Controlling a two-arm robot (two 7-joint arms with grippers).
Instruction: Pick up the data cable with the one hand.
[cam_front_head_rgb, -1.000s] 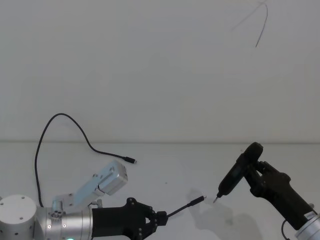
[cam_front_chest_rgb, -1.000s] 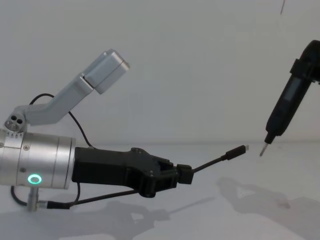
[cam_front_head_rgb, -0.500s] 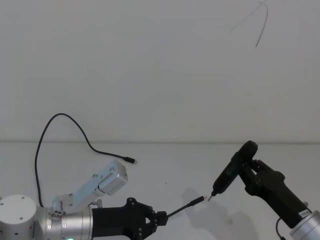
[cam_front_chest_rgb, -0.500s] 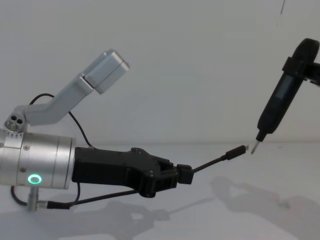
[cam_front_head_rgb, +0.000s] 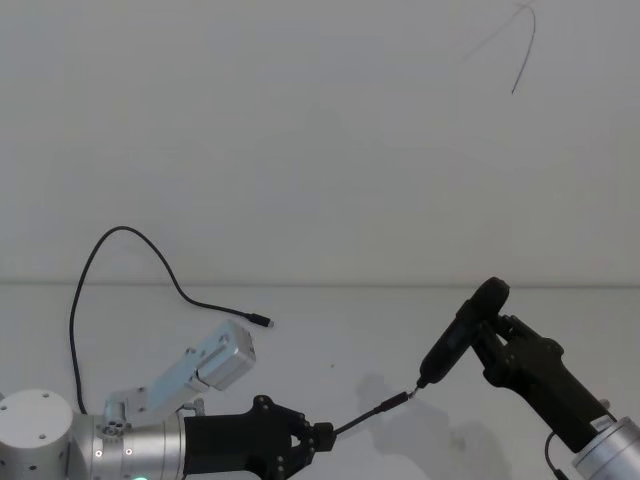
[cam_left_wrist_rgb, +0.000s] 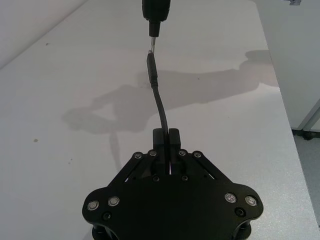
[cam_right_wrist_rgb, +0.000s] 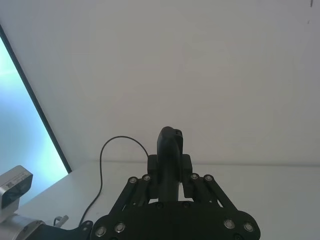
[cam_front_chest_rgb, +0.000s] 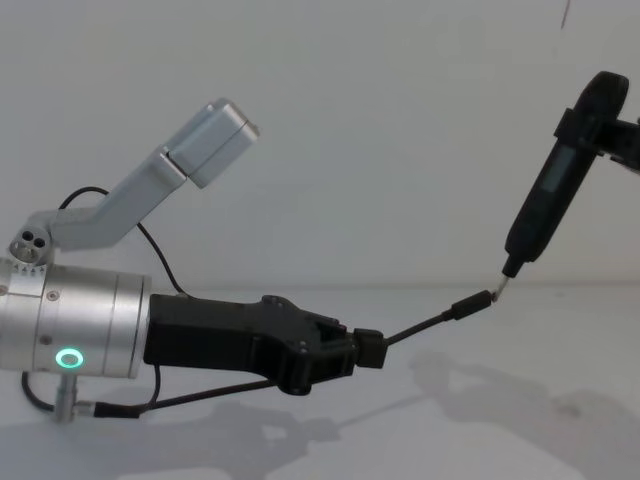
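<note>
Data cable (cam_front_chest_rgb: 425, 325) is pinched between the closed jaws of the left tool (cam_front_chest_rgb: 362, 350), which sits low in the chest view, left of centre, on a thick silver wrist with a green ring glowing near the lower left edge. From the jaws the cable runs up and to the right in free air above the white table (cam_front_chest_rgb: 520, 420), ending in an elongated black plug with a short silver tip, near the middle right of that frame. In the head view the left tool (cam_front_head_rgb: 318, 438) lies along the bottom edge and the data cable (cam_front_head_rgb: 372, 412) slants toward the centre of the frame. The left wrist view shows the left tool (cam_left_wrist_rgb: 165, 136) clamped on the data cable (cam_left_wrist_rgb: 159, 102), which curves away to its plug in the upper middle of the frame. The right tool (cam_front_head_rgb: 492, 345), in the lower right of the head view, is closed on a black pen-shaped tool (cam_front_head_rgb: 460, 333) with a thin metal tip; in the chest view this pen-shaped tool (cam_front_chest_rgb: 550, 195) hangs tilted at the upper right, its tip at or just beside the plug's silver end. A thinner black cable (cam_front_head_rgb: 120, 260) loops across the left of the head view, its small plug lying on the table near the left centre.
</note>
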